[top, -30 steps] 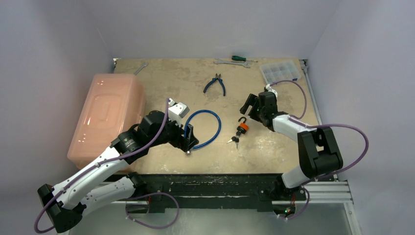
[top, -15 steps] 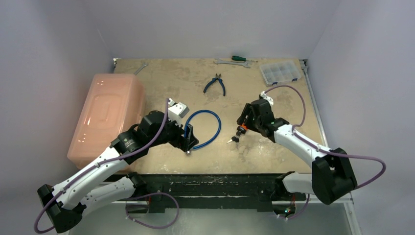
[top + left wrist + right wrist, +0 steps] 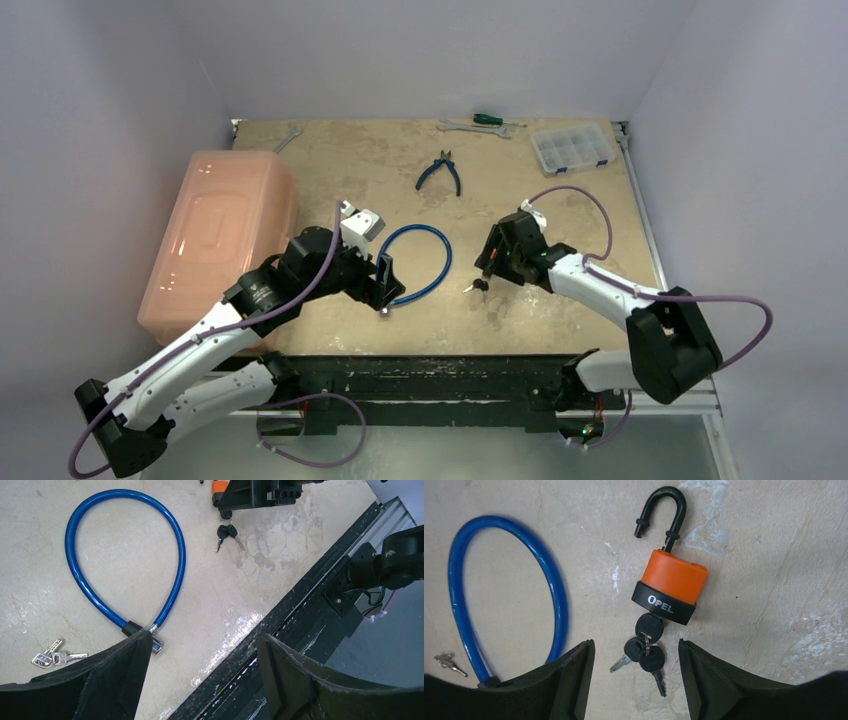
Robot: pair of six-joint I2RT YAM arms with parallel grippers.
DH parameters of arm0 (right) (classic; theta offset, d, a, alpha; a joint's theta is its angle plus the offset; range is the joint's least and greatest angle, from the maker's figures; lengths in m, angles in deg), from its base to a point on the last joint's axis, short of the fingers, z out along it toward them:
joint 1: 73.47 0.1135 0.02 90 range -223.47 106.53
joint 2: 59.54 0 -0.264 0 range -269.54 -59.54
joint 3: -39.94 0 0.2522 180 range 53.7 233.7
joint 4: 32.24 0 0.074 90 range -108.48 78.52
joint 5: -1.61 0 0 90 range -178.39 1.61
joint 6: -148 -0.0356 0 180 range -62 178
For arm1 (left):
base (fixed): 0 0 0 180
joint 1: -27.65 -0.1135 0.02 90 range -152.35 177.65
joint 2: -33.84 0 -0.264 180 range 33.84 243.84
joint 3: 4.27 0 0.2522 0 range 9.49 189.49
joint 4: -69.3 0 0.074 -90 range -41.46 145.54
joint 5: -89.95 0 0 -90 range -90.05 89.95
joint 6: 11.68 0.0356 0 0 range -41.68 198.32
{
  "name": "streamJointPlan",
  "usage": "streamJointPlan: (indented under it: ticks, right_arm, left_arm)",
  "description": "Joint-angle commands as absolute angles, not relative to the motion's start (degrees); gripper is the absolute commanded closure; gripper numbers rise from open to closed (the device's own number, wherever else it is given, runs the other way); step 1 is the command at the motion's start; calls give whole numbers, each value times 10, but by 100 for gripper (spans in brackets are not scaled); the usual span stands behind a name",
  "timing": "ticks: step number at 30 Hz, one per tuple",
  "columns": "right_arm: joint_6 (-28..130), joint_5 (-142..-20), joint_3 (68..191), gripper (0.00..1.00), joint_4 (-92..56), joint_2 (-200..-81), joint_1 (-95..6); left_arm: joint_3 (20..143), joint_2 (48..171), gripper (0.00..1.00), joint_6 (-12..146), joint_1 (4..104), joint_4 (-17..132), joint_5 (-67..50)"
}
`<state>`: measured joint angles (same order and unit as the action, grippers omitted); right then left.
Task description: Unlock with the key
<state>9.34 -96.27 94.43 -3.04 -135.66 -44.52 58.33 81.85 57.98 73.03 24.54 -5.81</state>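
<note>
An orange-and-black padlock lies on the table, its black shackle raised with one end free. A black-headed key sits in its keyhole, with two more keys on the ring. My right gripper is open, and its fingers straddle the keys just below the padlock without touching them. In the top view the right gripper covers most of the padlock, and the keys show. My left gripper is open and empty over the lock end of a blue cable lock. It also shows in the top view.
Small silver keys lie next to my left finger. A pink plastic box stands at the left. Blue pliers, a spanner, a screwdriver and a parts organiser lie at the back. The black front rail runs close by.
My right gripper has moved nearer and leftward, from beyond the padlock to right over it and its keys. The left arm and the blue cable have not moved.
</note>
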Motion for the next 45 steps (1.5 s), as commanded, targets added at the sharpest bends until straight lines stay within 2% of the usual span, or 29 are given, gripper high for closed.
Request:
streamJointPlan:
  ticks: [1, 14, 27, 45]
  right_arm:
    - [77, -954, 947, 31, -44, -1378, -443]
    - [79, -965, 963, 33, -72, -1450, -442]
    - [110, -1059, 1044, 37, -29, -1518, -460]
    - [199, -1081, 1167, 43, -74, -1639, -512]
  left_arm:
    - [581, 810, 20, 588, 729, 258, -62]
    - [579, 807, 20, 587, 728, 259, -58]
    - [579, 804, 21, 585, 729, 258, -53]
    - [579, 801, 21, 584, 728, 257, -44]
